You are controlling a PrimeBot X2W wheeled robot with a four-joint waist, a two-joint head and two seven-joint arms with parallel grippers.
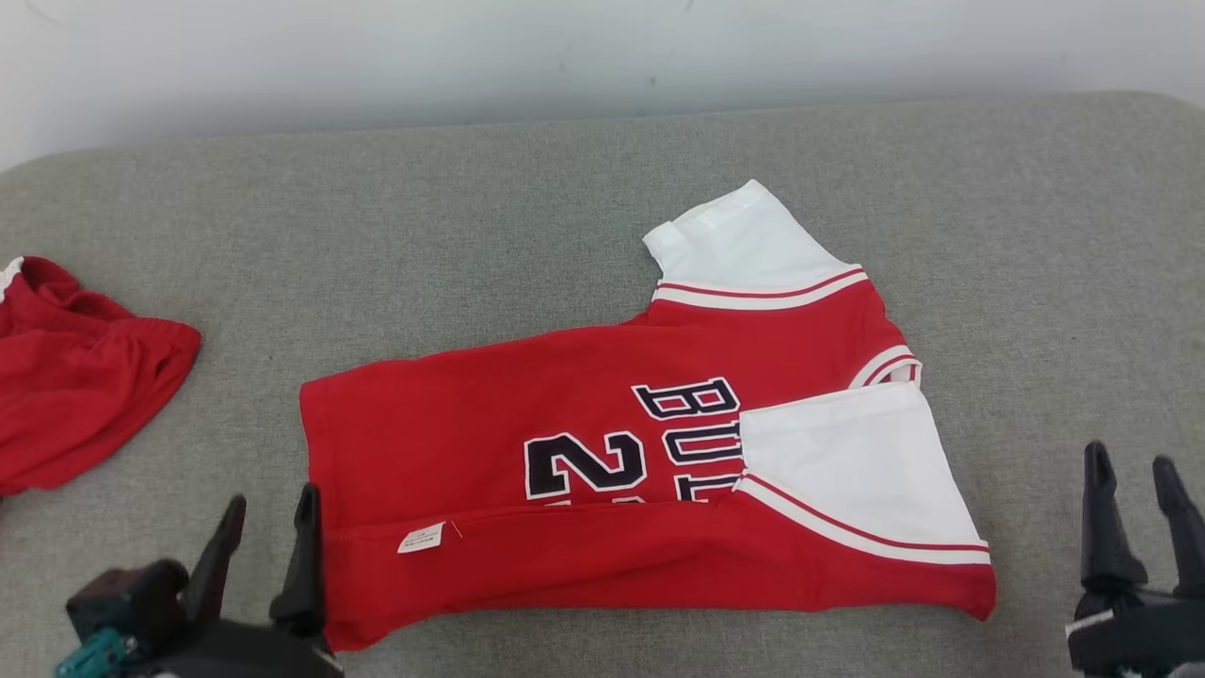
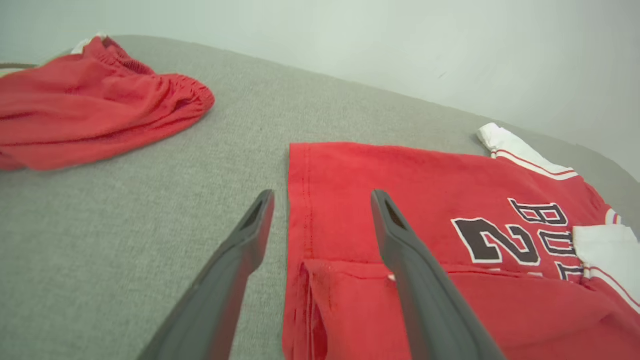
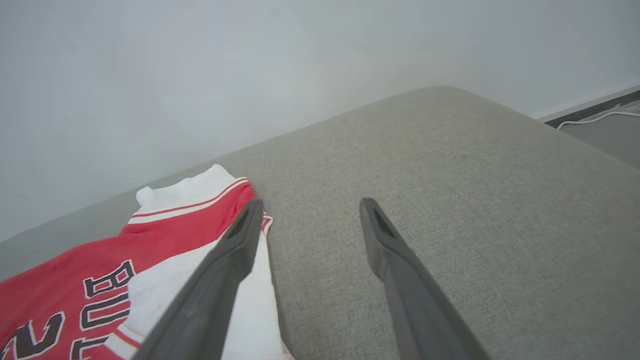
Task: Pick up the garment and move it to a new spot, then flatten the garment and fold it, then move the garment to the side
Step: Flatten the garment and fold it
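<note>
The garment (image 1: 602, 452) is a red jersey with white sleeves and dark lettering, lying on the grey cushion with its near long edge folded over. In the left wrist view the garment (image 2: 400, 200) shows its hem corner and that folded strip. My left gripper (image 1: 268, 532) stands open at the hem's near corner, one finger over the cloth, holding nothing; from its own wrist camera the left gripper (image 2: 322, 200) straddles the hem edge. My right gripper (image 1: 1134, 480) is open over bare cushion, just right of the white sleeve (image 3: 200, 280). The right gripper (image 3: 310, 210) holds nothing.
A second red garment (image 1: 75, 377) lies crumpled at the cushion's left edge, also seen as the red heap (image 2: 90, 110). The grey cushion (image 1: 527, 235) meets a pale wall behind. Its right end (image 3: 500, 165) drops to a floor with a white cable (image 3: 595, 119).
</note>
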